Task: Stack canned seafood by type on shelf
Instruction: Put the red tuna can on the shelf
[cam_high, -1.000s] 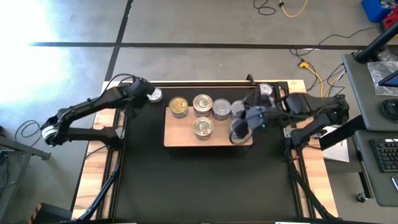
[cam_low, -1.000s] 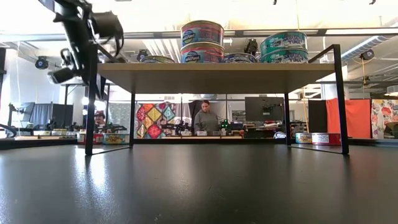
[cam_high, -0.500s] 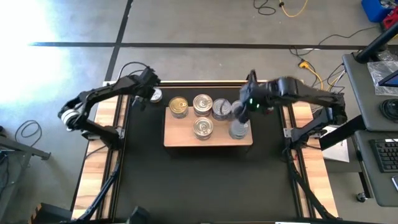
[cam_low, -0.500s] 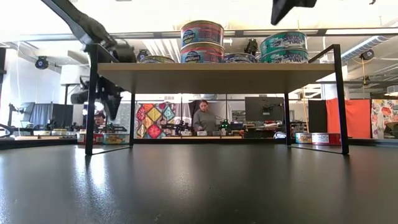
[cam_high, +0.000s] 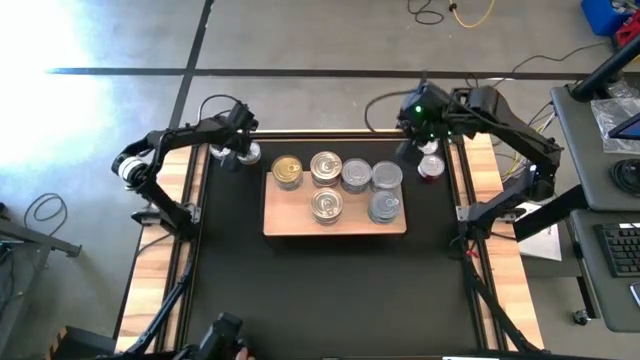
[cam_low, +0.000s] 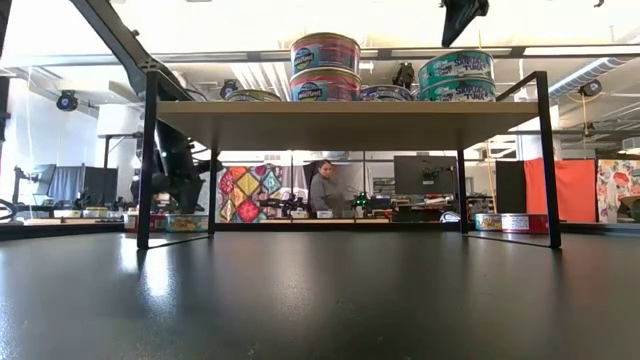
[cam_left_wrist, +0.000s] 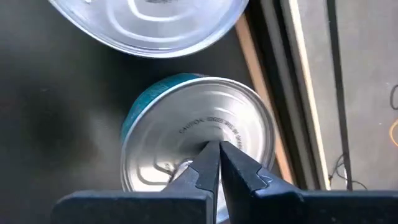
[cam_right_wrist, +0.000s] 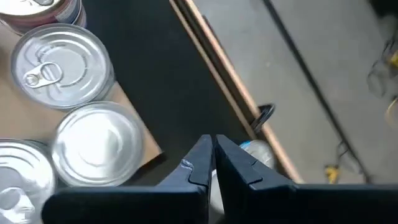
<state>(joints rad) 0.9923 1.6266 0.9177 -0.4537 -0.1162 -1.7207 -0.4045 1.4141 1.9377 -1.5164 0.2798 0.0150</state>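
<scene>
The light-wood shelf stands on black legs at the middle of the mat and bears several canned seafood tins: a gold-lidded one and silver-lidded ones, some stacked. Left of the shelf, a teal-labelled tin rests on the mat beside another tin. My left gripper is shut right over its lid. My right gripper is shut and high above the mat's far right, over a red-labelled tin on the mat. My left gripper's shut fingertips point steeply down at the middle of the teal tin's silver lid, beside its pull tab. I cannot tell whether they touch the lid. The tin stands upright on the mat.
The shelf's black legs stand close to my left gripper. The wooden table rim runs along the mat's right side. People and benches show in the room behind the table. The mat's near half holds nothing.
My left gripper has sunk from above shelf height to beside the shelf's left leg, over the teal tin, staying shut. My right gripper has swung away from the shelf's near right tin toward the table's far right corner, staying high and shut. The tin stays on the shelf.
</scene>
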